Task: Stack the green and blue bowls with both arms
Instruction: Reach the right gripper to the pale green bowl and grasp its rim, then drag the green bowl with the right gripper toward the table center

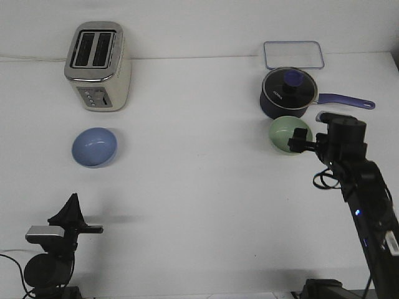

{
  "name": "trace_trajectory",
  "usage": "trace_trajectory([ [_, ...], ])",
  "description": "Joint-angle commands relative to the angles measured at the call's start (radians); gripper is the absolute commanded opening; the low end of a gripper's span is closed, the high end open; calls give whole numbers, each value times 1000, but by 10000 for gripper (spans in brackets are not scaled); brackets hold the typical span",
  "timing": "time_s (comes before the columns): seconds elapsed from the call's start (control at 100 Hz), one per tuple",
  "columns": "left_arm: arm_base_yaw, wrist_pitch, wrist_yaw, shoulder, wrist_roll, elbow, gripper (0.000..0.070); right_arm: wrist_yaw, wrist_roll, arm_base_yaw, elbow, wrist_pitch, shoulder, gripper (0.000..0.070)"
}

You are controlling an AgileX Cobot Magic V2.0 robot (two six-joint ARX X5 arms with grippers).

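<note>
Right gripper: reaching over the green bowl, fingers still well above its rim; finger state cannot be judged.
Left gripper: sitting low, well short of the blue bowl; fingers closed.
Green bowl: standing just before the saucepan.
Blue bowl: lying beyond the left gripper, near the toaster.

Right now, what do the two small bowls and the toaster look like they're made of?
The blue bowl and the green bowl look like matte plastic or glazed ceramic: smooth, evenly coloured, with no sharp glints. The picture cannot settle which. The toaster looks like brushed metal around its top and front panel, with cream side walls, possibly painted metal or plastic, showing a soft sheen.
</note>
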Motion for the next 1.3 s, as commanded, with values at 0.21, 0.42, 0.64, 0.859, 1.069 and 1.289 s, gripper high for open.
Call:
trace_trajectory([
  [0.21,1,10,-3,1,5,-19,15,-20,-39,-63,143,2,336,566],
  [0.42,1,10,-3,1,5,-19,15,-76,-39,-92,175,22,482,552],
  [0.64,1,10,-3,1,5,-19,15,-113,-46,-98,175,45,513,207],
  [0.859,1,10,-3,1,5,-19,15,-115,-54,-103,175,35,510,0],
  [1.069,1,10,-3,1,5,-19,15,-165,-58,-103,175,-25,413,0],
  [1.289,1,10,-3,1,5,-19,15,-266,-38,-72,173,-102,198,0],
])
